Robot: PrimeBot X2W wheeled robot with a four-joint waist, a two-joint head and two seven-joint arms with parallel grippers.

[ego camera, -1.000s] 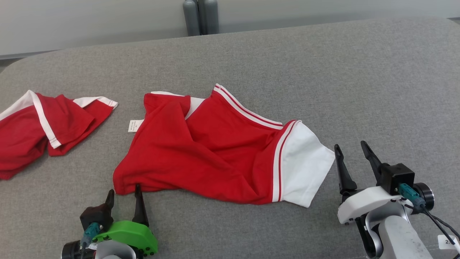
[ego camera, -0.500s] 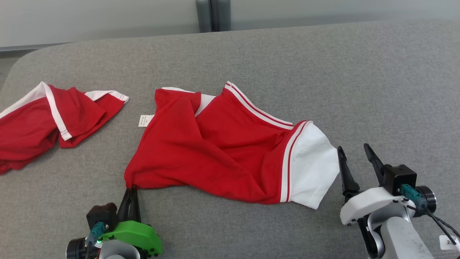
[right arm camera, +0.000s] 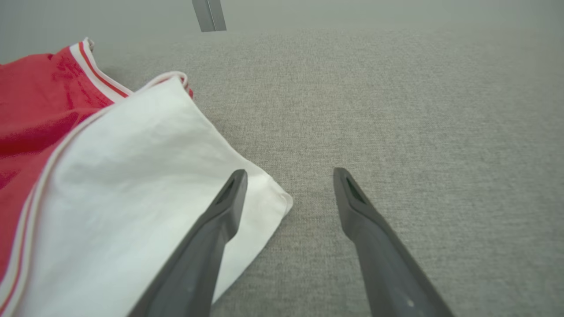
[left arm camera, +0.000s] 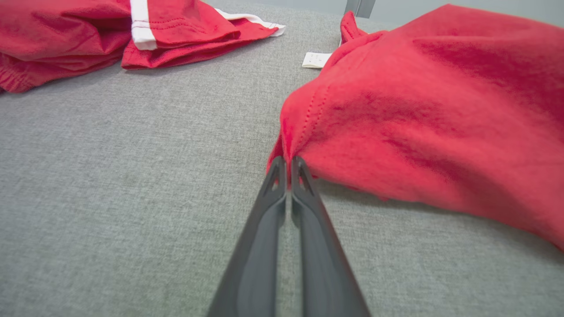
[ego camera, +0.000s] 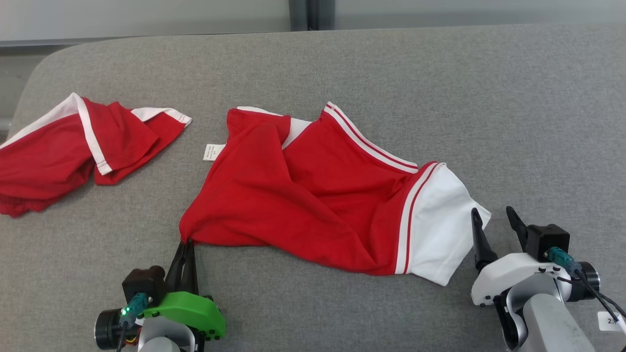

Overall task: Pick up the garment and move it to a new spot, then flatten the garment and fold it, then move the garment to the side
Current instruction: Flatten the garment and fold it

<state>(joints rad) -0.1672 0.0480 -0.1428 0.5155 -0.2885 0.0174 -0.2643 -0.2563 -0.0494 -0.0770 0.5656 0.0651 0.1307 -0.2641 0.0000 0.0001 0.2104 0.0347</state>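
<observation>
The garment point(ego camera: 313, 195) is a red shirt with white striped trim and a white sleeve, lying crumpled in the middle of the grey cushion. My left gripper point(ego camera: 187, 243) is shut on its near left corner; the left wrist view shows the red hem point(left arm camera: 299, 132) pinched between the two closed fingers point(left arm camera: 288, 165). My right gripper point(ego camera: 493, 216) stands open at the white sleeve's point(right arm camera: 145, 176) tip, its left finger over the cloth and its right finger over bare cushion point(right arm camera: 396, 132).
A second red and white garment point(ego camera: 73, 142) lies bunched at the far left, close to the cushion's rounded edge. A white care label point(ego camera: 210, 152) sticks out of the shirt. Grey posts point(ego camera: 311, 10) stand behind the cushion.
My left gripper has closed onto the shirt's near left corner, which bunches toward it. The head camera has shifted, so everything sits further right. The right gripper stays open by the sleeve.
</observation>
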